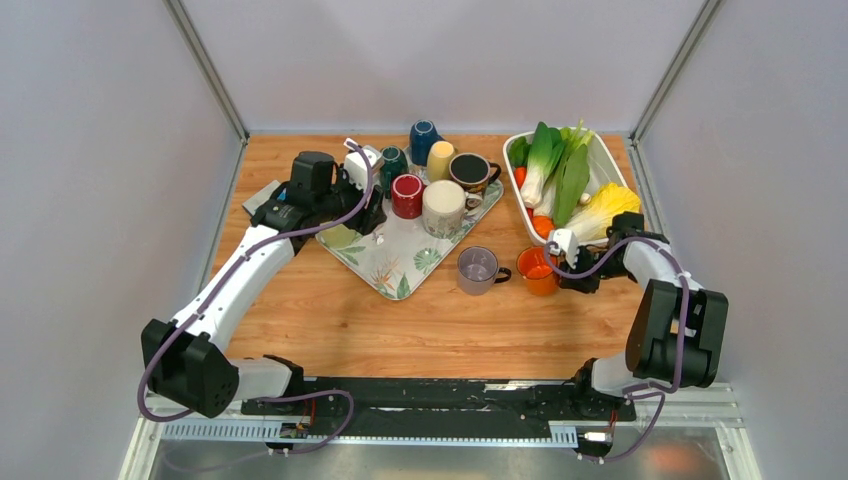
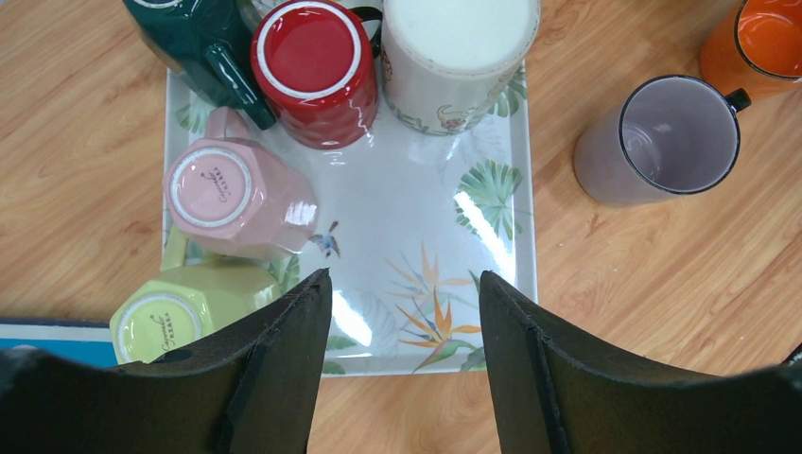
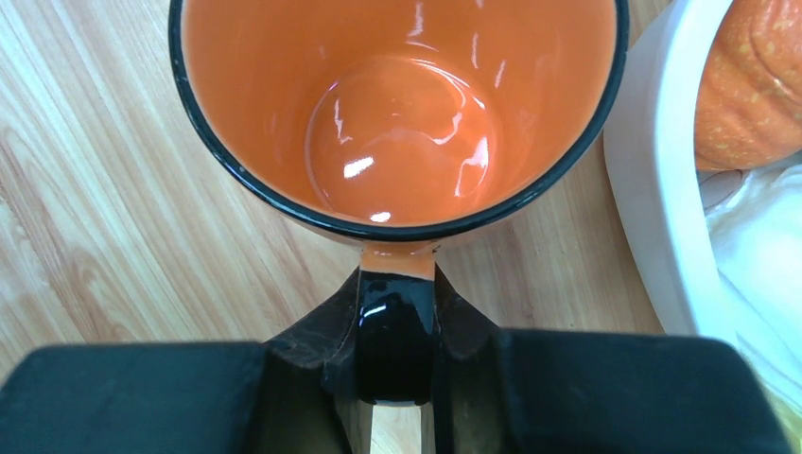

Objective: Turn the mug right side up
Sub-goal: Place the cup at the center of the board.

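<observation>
An orange mug [image 1: 537, 271] with a black rim stands upright on the table, mouth up, next to the white basin. My right gripper [image 1: 570, 268] is shut on its black handle [image 3: 395, 345]; the right wrist view looks into the empty orange mug [image 3: 397, 113]. My left gripper [image 2: 405, 279] is open and empty, hovering over the near left part of the floral tray [image 2: 416, 218]. A pink mug [image 2: 236, 194] and a lime mug [image 2: 180, 312] stand upside down just left of its fingers. A red mug [image 1: 407, 195] and a cream mug [image 1: 443, 207] are also upside down on the tray.
A grey-purple mug [image 1: 478, 269] stands upright on the table left of the orange one. Several more mugs crowd the tray's far end. A white basin [image 1: 512, 150] of vegetables sits at the back right, close to my right gripper. A blue flat object [image 2: 38, 340] lies left of the tray.
</observation>
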